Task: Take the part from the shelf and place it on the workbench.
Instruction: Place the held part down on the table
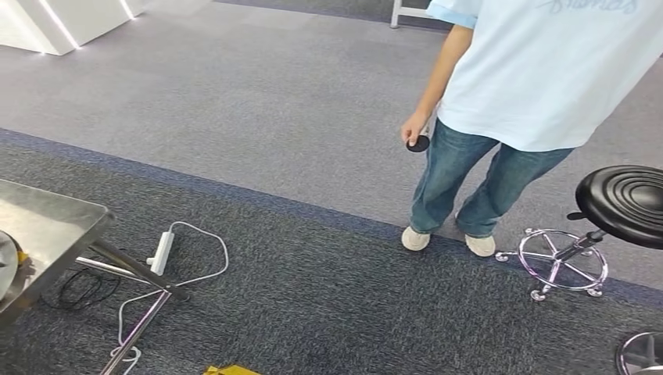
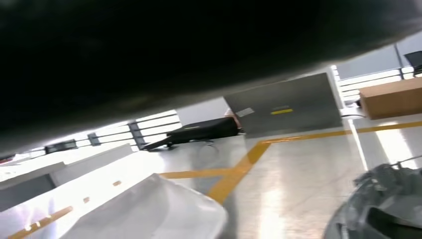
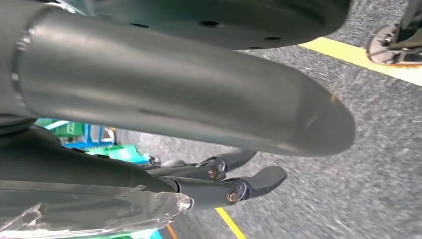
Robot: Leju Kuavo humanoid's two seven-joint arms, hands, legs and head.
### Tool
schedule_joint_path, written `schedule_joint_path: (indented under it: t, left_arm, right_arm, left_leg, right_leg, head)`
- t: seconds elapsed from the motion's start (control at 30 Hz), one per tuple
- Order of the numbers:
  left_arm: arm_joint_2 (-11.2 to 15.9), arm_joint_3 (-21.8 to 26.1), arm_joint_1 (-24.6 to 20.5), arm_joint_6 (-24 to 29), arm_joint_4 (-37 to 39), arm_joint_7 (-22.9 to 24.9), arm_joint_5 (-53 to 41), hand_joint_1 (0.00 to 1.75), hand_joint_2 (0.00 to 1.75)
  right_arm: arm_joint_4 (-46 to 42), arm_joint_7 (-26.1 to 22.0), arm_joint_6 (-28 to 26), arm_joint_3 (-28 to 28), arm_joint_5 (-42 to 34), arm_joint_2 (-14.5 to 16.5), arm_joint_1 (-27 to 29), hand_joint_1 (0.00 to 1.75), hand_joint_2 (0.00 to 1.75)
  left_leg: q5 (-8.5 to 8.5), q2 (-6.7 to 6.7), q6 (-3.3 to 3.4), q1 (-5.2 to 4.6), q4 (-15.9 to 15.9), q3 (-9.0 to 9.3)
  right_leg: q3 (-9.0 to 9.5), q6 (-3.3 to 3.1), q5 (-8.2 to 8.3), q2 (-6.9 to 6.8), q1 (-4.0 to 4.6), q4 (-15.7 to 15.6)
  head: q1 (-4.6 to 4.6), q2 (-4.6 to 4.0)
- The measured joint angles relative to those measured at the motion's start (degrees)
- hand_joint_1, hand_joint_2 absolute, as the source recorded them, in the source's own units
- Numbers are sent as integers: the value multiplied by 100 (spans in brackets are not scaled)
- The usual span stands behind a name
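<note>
Head view: a steel tabletop (image 1: 47,223) corner, a person (image 1: 539,70) and a stool (image 1: 625,199) on carpet; no shelf or part could be identified, so the task was judged early or in transit.

Left wrist view: mostly dark; the left hand's state could not be told.

Right wrist view: the right hand (image 3: 229,179) hung over carpet, fingers (image 3: 263,178) extended close together, apparently holding a large grey part.

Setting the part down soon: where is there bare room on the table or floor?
The steel table is bare from its corner to the round object at the picture's left edge. Open carpet lies between the power strip and the person. Crowded: cables under the table, and the stool beside the person.
</note>
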Motion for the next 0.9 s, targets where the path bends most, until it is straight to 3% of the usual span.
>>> schedule_joint_path:
  t: [0.07, 0.13, 0.17, 0.23, 0.3, 0.37, 0.4, 0.43, 0.47, 0.53, 0.6, 0.63, 0.67, 0.73, 0.8, 0.83, 0.87, 0.9]
  left_arm:
    - [-13, 1, 18, -17, -32, 31, 16, 0, 0]
    - [-28, 10, 46, -32, -63, 50, 38, 0, 0]
    - [-43, 22, 65, -36, -75, 60, 46, 0, 0]
    - [-70, 40, 87, -42, -89, 77, 54, 0, 0]
    - [-104, 40, 85, -45, -93, 84, 56, 0, 0]
    - [-151, 37, 85, -48, -93, 85, 55, 0, 0]
    - [-171, 37, 88, -48, -93, 85, 55, 0, 0]
    - [-184, 38, 89, -48, -93, 85, 53, 0, 0]
    - [-194, 39, 90, -48, -93, 85, 50, 0, 0]
    - [-212, 37, 75, -47, -95, 85, 44, 0, 0]
    - [-244, 38, 70, -47, -96, 90, 30, 0, 0]
    - [-260, 43, 77, -46, -97, 92, 24, 0, 0]
    - [-275, 50, 89, -44, -98, 94, 19, 0, 0]
    - [-297, 60, 96, -42, -105, 107, 17, 0, 0]
    - [-324, 54, 88, -45, -129, 121, 18, 0, 0]
    - [-344, 49, 84, -50, -146, 124, 19, 0, 0]
    - [-365, 45, 83, -59, -165, 127, 20, 0, 0]
    - [-387, 44, 84, -69, -183, 131, 24, 0, 0]
  right_arm:
    - [0, -21, -2, 7, 22, -1, 0, 0, 0]
    - [1, -40, -3, 20, 33, -4, 0, 0, 0]
    - [1, -40, -2, 27, 34, -6, 0, 0, 0]
    - [1, -34, 2, 36, 36, -8, 1, 0, 0]
    - [2, -34, 10, 38, 36, -12, 13, 0, 0]
    - [2, -34, 22, 38, 33, -20, 29, 0, 0]
    - [2, -34, 26, 38, 31, -23, 34, 0, 0]
    - [2, -34, 31, 38, 28, -26, 35, 0, 0]
    - [2, -34, 33, 38, 24, -26, 34, 0, 0]
    - [2, -34, 35, 38, 18, -32, 33, 0, 0]
    - [2, -34, 35, 38, 15, -39, 26, 0, 0]
    - [2, -34, 35, 38, 13, -40, 17, 0, 0]
    - [2, -34, 37, 38, 8, -41, 7, 0, 0]
    - [2, -37, 39, 38, -5, -42, -5, 0, 0]
    - [2, -47, 40, 38, -17, -42, 5, 0, 0]
    - [2, -52, 40, 38, -21, -42, 17, 0, 0]
    - [2, -54, 40, 38, -23, -43, 29, 0, 0]
    - [2, -49, 40, 38, -25, -44, 40, 0, 0]
  left_leg:
    - [14, -90, -74, 6, 9, -22]
    - [48, -194, -145, 26, -6, -45]
    - [38, -172, -173, 34, 7, -59]
    - [-166, 49, -218, 29, 297, -199]
    - [-559, 296, -257, 29, 1023, -536]
    - [-750, 347, -286, 47, 1604, -802]
    - [-683, 359, -297, 56, 1606, -793]
    - [-519, 393, -308, 64, 1377, -666]
    - [-315, 488, -322, 72, 993, -453]
    - [-86, 745, -315, 57, 282, -69]
    - [-92, 801, -239, 36, 60, 33]
    - [-94, 710, -183, 41, 67, 24]
    - [-99, 641, -146, 45, 70, 20]
    - [-89, 504, -76, 56, 67, 18]
    - [-84, 376, -22, 54, 65, 12]
    - [-86, 299, -5, 44, 65, 9]
    - [-89, 217, 3, 31, 66, 10]
    - [-91, 127, 6, 18, 67, 15]
  right_leg:
    - [218, -52, 96, 119, 12, -379]
    - [244, -122, 105, 10, 33, -391]
    - [251, -158, 117, -51, 33, -406]
    - [265, -235, 141, -192, 20, -448]
    - [264, -277, 139, -343, 26, -458]
    - [263, -285, 127, -504, 29, -458]
    - [268, -282, 119, -584, 26, -458]
    - [277, -269, 107, -660, 20, -458]
    - [297, -246, 91, -730, 14, -456]
    - [319, -177, 39, -847, 43, -439]
    - [347, -117, -11, -958, 86, -444]
    - [382, -95, -29, -1019, 87, -458]
    - [411, -66, -56, -1018, 77, -456]
    - [338, -10, -245, -750, 49, -209]
    - [-13, 9, -608, -395, 43, 511]
    - [-227, 0, -753, -324, 48, 910]
    - [-389, -17, -805, -294, 55, 1181]
    - [-456, -44, -737, -279, 62, 1235]
  head:
    - [-3, 0]
    - [-6, 0]
    - [-7, 0]
    - [-31, 0]
    - [-53, 0]
    - [-55, 0]
    - [-54, 0]
    - [-54, 0]
    - [-55, 0]
    - [-61, 0]
    - [-50, 0]
    - [-38, 0]
    - [-33, 0]
    - [-19, 0]
    - [8, 0]
    - [17, 0]
    - [22, 0]
    - [23, 0]
